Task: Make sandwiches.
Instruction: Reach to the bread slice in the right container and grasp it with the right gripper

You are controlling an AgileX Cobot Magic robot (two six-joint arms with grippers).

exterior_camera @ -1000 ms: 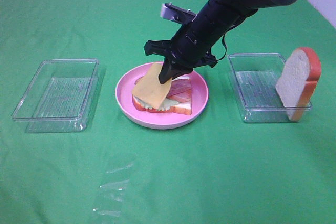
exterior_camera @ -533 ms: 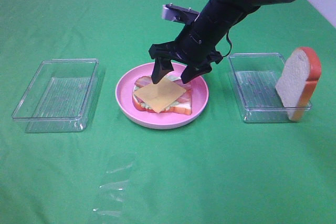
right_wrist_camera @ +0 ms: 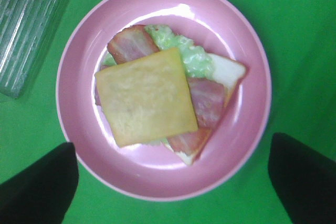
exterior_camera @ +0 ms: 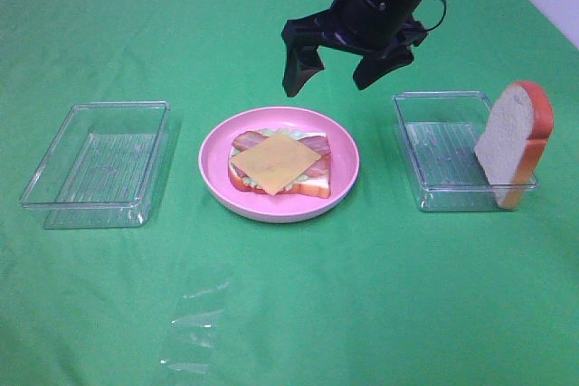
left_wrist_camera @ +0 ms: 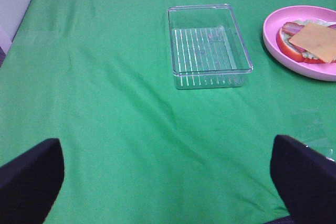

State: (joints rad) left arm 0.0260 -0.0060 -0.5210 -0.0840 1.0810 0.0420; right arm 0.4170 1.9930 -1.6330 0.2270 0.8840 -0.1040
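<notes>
The sandwich (exterior_camera: 279,164) lies in the middle of the pink plate (exterior_camera: 217,178), and it is open on top: I see the bottom bread, the pale green lettuce (right_wrist_camera: 185,54), the bacon strips (right_wrist_camera: 206,107) and, above them, the yellow cheese slice (exterior_camera: 275,161), which sits flat and a little turned against the bread. So I judge that most layers are in place and only the top is missing. The second bread slice (exterior_camera: 514,143) stands upright, leaning on the far end of the clear tray (exterior_camera: 434,146) on the right side, well apart from the plate. My right hand (exterior_camera: 347,66) hangs above the plate with its fingers spread wide and nothing between them. My left hand (left_wrist_camera: 168,174) is high over the green tabletop (exterior_camera: 362,296), also spread and empty, near the other clear tray (exterior_camera: 99,162), which holds nothing. What is left, I think, is to fetch the standing bread and put it on the cheese to close the sandwich.
</notes>
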